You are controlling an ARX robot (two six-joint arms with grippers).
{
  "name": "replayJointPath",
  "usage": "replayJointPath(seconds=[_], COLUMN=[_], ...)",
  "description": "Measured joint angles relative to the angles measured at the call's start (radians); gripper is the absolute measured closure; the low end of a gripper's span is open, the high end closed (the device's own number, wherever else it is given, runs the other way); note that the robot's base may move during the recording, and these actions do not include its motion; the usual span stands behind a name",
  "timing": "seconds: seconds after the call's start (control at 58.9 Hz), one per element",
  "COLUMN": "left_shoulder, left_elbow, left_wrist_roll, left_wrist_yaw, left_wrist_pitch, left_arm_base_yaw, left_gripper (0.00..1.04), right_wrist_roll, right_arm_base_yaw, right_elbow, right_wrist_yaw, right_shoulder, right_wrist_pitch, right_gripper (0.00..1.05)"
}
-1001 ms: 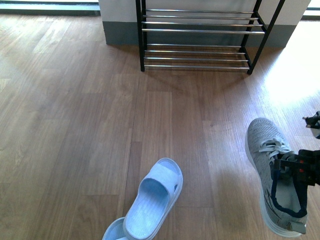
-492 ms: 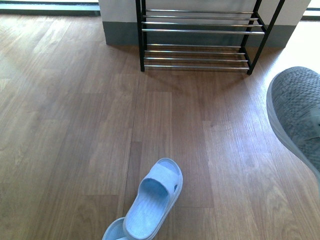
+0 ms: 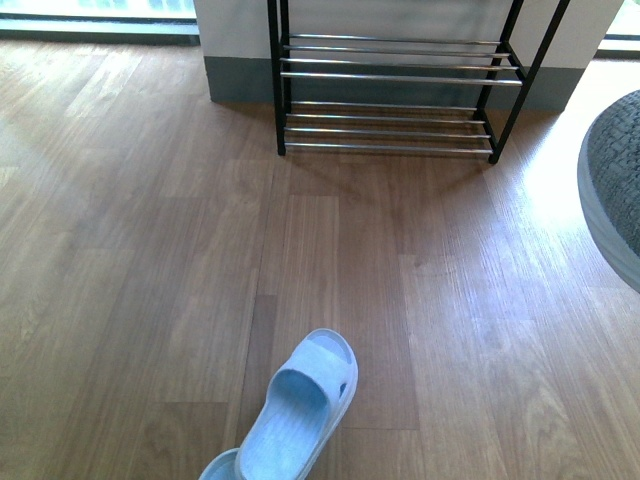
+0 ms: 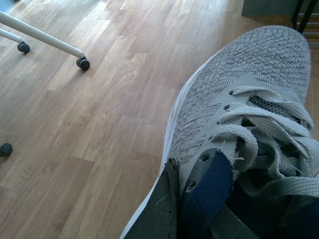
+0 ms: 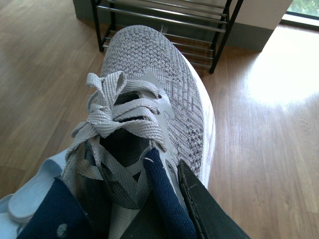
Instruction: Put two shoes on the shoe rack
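Grippers on both arms pinch a shoe at its collar: the right gripper (image 5: 172, 214) is clamped on the right-hand sneaker (image 5: 159, 84), wrist behind and above the heel, toe aimed at the shoe rack (image 3: 385, 80) at the floor's (image 3: 150, 250) far edge. The left gripper (image 4: 187, 211) likewise grips the left-hand sneaker (image 4: 249, 74), its toe toward the rack. A pale slide (image 3: 295, 410) lies at the near edge, a second slide (image 3: 218, 466) just beside it.
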Motion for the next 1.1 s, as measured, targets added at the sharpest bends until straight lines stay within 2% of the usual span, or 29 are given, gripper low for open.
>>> replayJointPath(seconds=[1.103], left_shoulder=[0.001], left_elbow=[0.000], left_wrist_roll=[0.000], left_wrist_yaw=[0.008], left_wrist_pitch=[-0.001], left_arm_base_yaw=[-0.001], left_gripper=[1.04], right_wrist_roll=[0.000], right_arm_base_yaw=[0.002], right_elbow=[-0.001], right_wrist_yaw=[0.006], right_shoulder=[-0.004], right_wrist_pitch=[-0.001], right_gripper=[1.04])
